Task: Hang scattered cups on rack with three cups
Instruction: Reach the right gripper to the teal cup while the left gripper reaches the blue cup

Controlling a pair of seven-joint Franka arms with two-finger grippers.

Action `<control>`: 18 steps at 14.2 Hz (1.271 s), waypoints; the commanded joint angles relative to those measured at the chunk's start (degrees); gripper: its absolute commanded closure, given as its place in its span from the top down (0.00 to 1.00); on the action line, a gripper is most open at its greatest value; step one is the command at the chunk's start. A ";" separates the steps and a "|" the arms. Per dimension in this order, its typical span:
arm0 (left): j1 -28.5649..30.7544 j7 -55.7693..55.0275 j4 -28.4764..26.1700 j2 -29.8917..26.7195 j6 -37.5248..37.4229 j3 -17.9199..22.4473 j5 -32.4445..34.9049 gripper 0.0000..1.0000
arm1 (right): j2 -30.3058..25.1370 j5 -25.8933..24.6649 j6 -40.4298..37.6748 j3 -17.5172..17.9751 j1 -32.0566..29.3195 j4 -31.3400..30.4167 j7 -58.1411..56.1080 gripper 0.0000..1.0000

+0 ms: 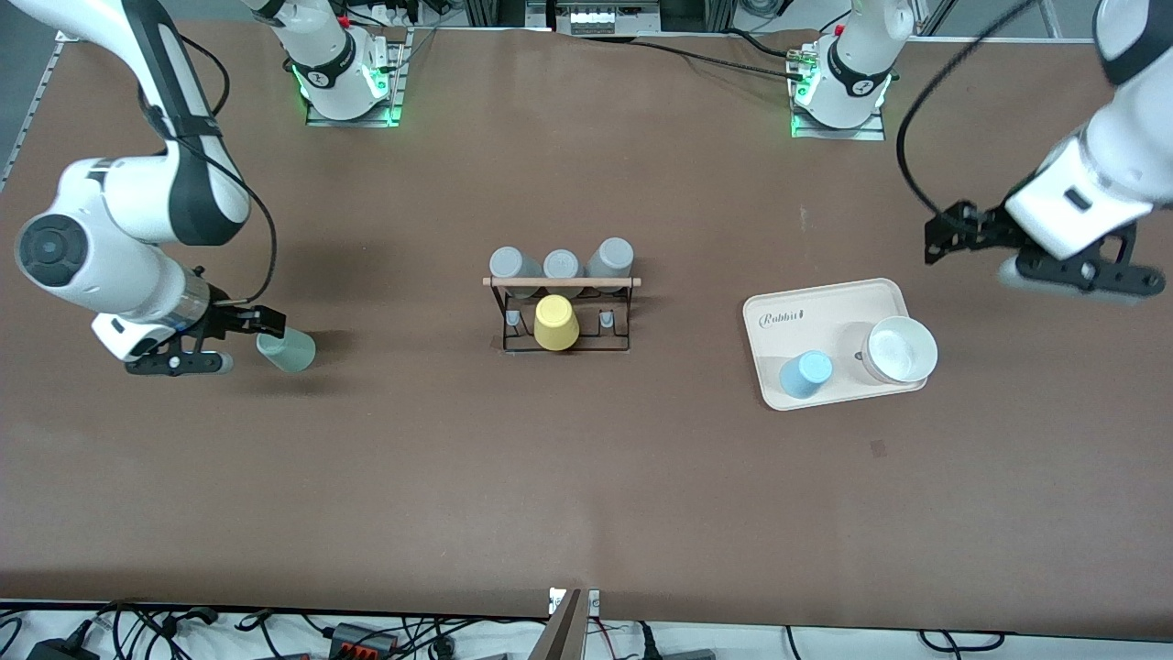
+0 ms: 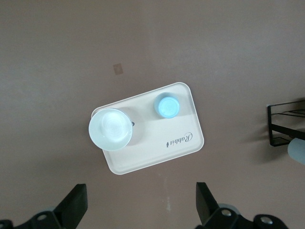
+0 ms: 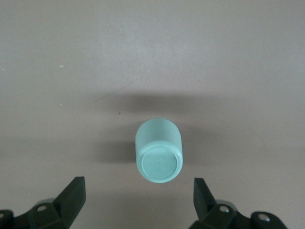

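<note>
Basically mint cup (image 1: 286,351) upside down, toward right arm's end from rack (image 1: 561,312). Right gripper (image 1: 243,339) spread wide, empty, just beside it. Blue cup (image 1: 805,375) on tray (image 1: 825,302); left gripper (image 1: 1017,257) open, empty, waiting above.

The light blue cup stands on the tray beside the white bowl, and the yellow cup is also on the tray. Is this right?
Not quite: the front view shows the yellow cup on the rack, not on the tray. The light blue cup is beside the white bowl.
</note>
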 commanded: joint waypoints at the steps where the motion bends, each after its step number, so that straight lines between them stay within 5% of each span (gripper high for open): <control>1: 0.42 0.67 4.56 12.20 5.35 -0.22 -0.41 1.00 | 0.78 -0.63 3.28 0.42 -1.67 -2.06 -2.64 1.00; 5: -0.71 0.15 1.24 18.89 13.11 -0.13 0.11 1.00 | 2.28 -0.63 6.78 0.42 -3.08 -3.90 -3.70 1.00; 9: -0.72 0.14 -8.42 19.26 21.97 -0.22 0.55 1.00 | 3.16 -0.63 12.06 0.42 -3.08 -7.33 -3.70 1.00; 16: -3.18 0.23 -9.32 23.29 25.76 -0.31 0.90 1.00 | 4.83 -0.63 13.48 0.42 -3.08 -7.33 -3.78 0.99; 18: -3.26 0.14 -9.23 24.35 27.61 -0.40 4.14 1.00 | 4.83 -0.63 13.39 0.42 -3.08 -7.33 -4.40 0.87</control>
